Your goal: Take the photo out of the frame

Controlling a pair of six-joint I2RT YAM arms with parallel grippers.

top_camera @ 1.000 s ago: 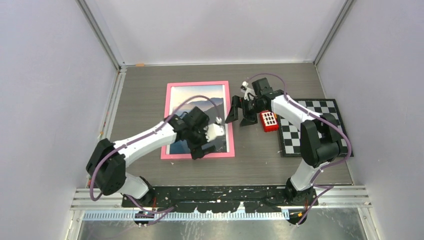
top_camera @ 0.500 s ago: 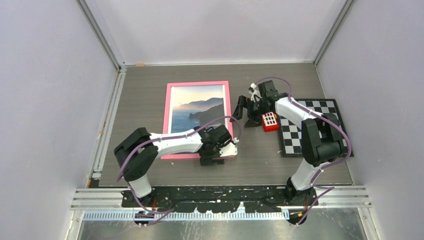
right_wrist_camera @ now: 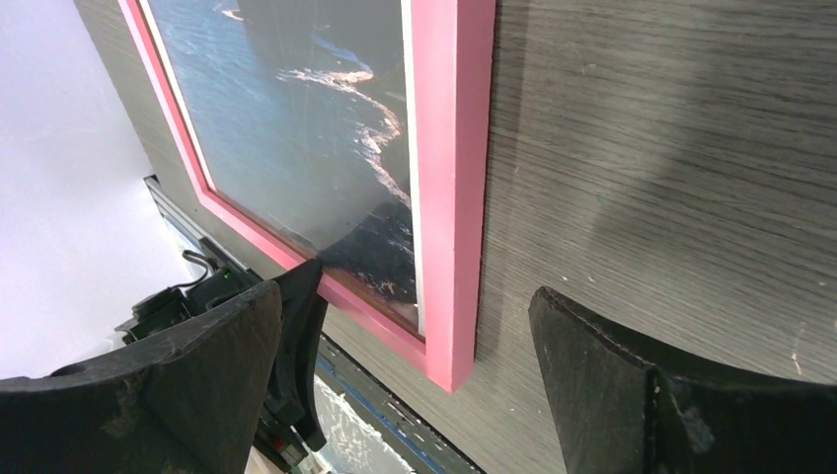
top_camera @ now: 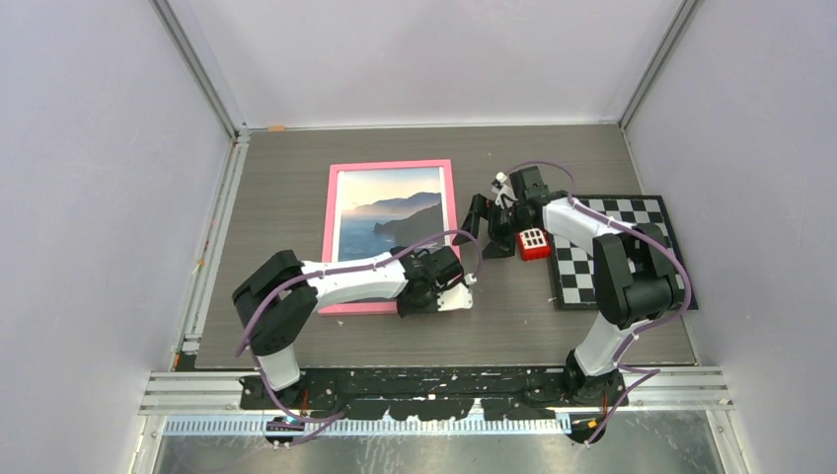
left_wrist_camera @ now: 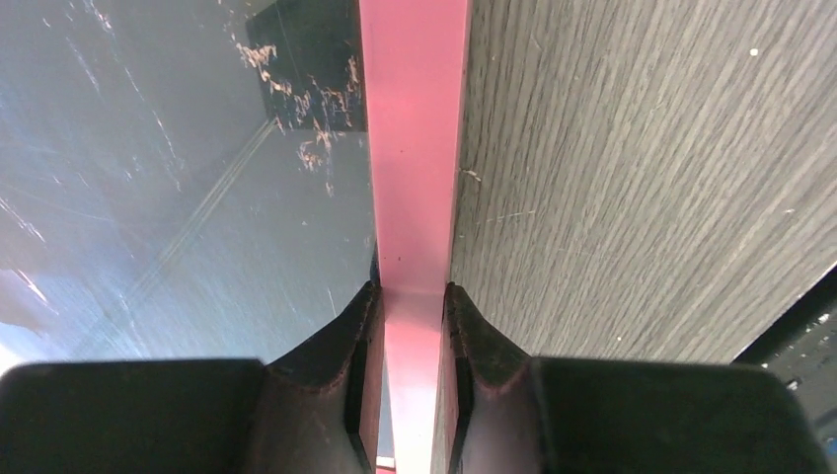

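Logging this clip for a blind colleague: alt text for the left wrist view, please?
The left gripper clamps the pink rail of the frame between its two black fingers. Left of the rail lies the photo, blue under scuffed glass; right of it, the grey table.

Mid-picture on the worktop point(top_camera: 286, 178) lies the frame point(top_camera: 390, 165) holding the photo point(top_camera: 380, 212), the checkerboard point(top_camera: 651, 212) to its right, a small block point(top_camera: 533, 242) between them beside the right gripper point(top_camera: 491, 232).
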